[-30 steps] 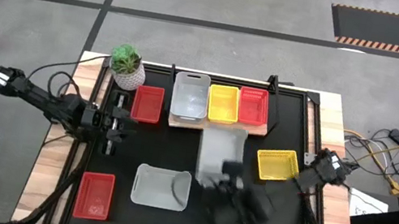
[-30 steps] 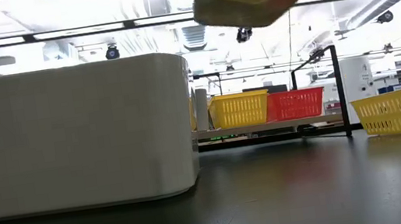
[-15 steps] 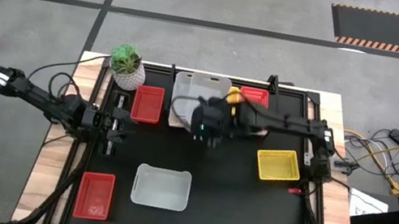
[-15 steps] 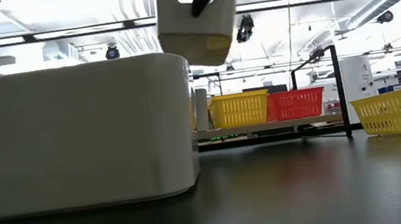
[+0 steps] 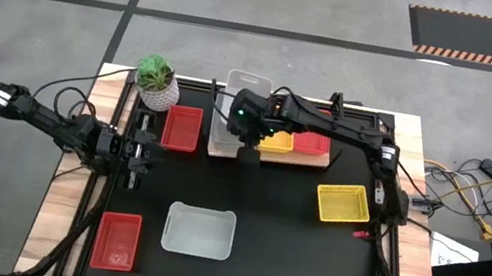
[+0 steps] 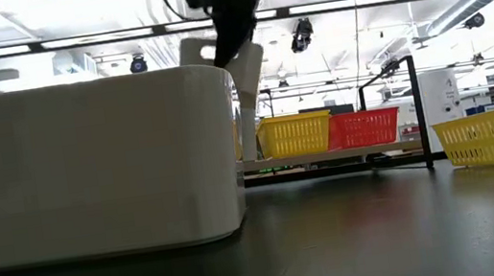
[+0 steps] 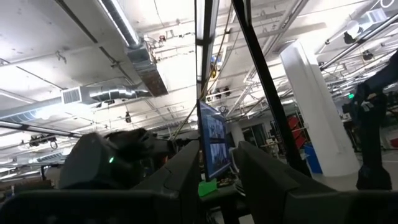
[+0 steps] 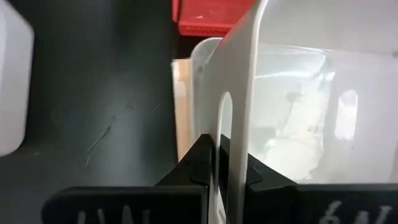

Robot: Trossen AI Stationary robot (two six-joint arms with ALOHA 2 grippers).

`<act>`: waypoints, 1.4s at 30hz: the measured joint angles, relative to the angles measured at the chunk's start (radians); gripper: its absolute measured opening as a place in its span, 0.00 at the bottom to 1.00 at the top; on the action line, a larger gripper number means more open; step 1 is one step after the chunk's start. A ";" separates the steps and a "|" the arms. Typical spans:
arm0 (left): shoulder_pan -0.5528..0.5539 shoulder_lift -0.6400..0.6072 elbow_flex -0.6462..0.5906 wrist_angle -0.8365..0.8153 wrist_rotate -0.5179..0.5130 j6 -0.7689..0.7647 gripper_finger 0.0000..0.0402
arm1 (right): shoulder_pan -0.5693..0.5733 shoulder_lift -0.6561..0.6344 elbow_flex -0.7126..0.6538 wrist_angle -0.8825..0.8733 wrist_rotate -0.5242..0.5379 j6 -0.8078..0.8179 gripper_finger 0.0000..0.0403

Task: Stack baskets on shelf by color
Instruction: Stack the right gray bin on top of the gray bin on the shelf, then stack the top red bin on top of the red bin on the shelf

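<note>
I see my right gripper [image 8: 216, 163] with fingers pinched on the wall of a white basket [image 5: 242, 92], held above another white basket [image 8: 292, 118] on the shelf [image 5: 316, 157]. My left gripper [image 5: 148, 151] waits over the desk's left side, fingers slightly apart.

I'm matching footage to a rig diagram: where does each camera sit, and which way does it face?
High: overhead, straight down; both arms, shelf.
Low: table height, level across; near white basket, right arm above.
Left wrist: aims up at ceiling; left gripper open.
Right wrist: right gripper clamps held white basket.
Shared: held basket, in high and low.
</note>
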 joint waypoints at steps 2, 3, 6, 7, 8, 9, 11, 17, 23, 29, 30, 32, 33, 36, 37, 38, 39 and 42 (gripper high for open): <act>0.000 -0.002 0.000 -0.002 0.000 0.000 0.24 | -0.006 0.017 0.000 0.023 0.006 0.015 0.02; 0.000 -0.002 0.000 -0.001 0.000 0.000 0.24 | -0.008 0.024 0.000 0.032 0.005 0.018 0.02; 0.000 -0.001 0.000 -0.002 0.000 0.000 0.24 | -0.010 0.039 -0.001 0.039 0.005 0.000 0.02; 0.000 -0.001 0.000 -0.002 0.000 0.000 0.24 | -0.010 0.040 -0.001 0.041 0.005 -0.004 0.02; 0.000 -0.001 0.000 -0.002 0.000 0.000 0.24 | -0.010 0.040 -0.001 0.039 0.005 -0.004 0.02; 0.000 -0.001 0.000 -0.002 0.000 0.000 0.24 | -0.010 0.041 -0.002 0.041 0.005 -0.004 0.02; 0.000 -0.001 0.000 -0.002 -0.001 0.000 0.24 | -0.010 0.043 -0.003 0.058 0.006 -0.004 0.02; 0.000 0.000 -0.002 -0.002 -0.001 0.000 0.24 | -0.010 0.055 -0.004 0.072 0.005 -0.005 0.02; 0.000 0.006 -0.002 -0.002 -0.004 0.000 0.24 | -0.010 0.082 -0.004 0.071 0.005 -0.001 0.02; 0.000 0.005 -0.002 -0.002 -0.024 0.000 0.24 | -0.010 0.104 -0.004 0.068 0.005 0.003 0.07; 0.000 0.005 -0.002 -0.002 -0.025 0.000 0.24 | -0.010 0.105 -0.004 0.068 0.005 0.004 0.08; 0.000 0.006 -0.002 -0.002 -0.026 0.000 0.24 | -0.010 0.105 -0.004 0.068 0.005 0.006 0.12; 0.000 0.006 -0.002 -0.002 -0.026 0.000 0.24 | -0.010 0.105 -0.004 0.068 0.005 0.013 0.14; 0.000 0.006 -0.003 -0.003 -0.026 0.000 0.24 | -0.010 0.099 -0.004 0.068 0.005 0.033 0.20; 0.000 0.006 -0.003 -0.003 -0.026 0.000 0.24 | -0.010 0.096 -0.001 0.062 0.005 0.041 0.22; 0.000 0.006 -0.003 -0.003 -0.026 0.000 0.24 | -0.010 0.094 0.011 0.048 0.005 0.049 0.24; 0.000 0.006 -0.003 -0.003 -0.026 0.000 0.24 | -0.009 0.094 0.027 0.033 0.005 0.051 0.26; 0.000 0.006 -0.003 -0.003 -0.026 0.000 0.24 | -0.009 0.092 0.082 -0.015 0.005 0.049 0.29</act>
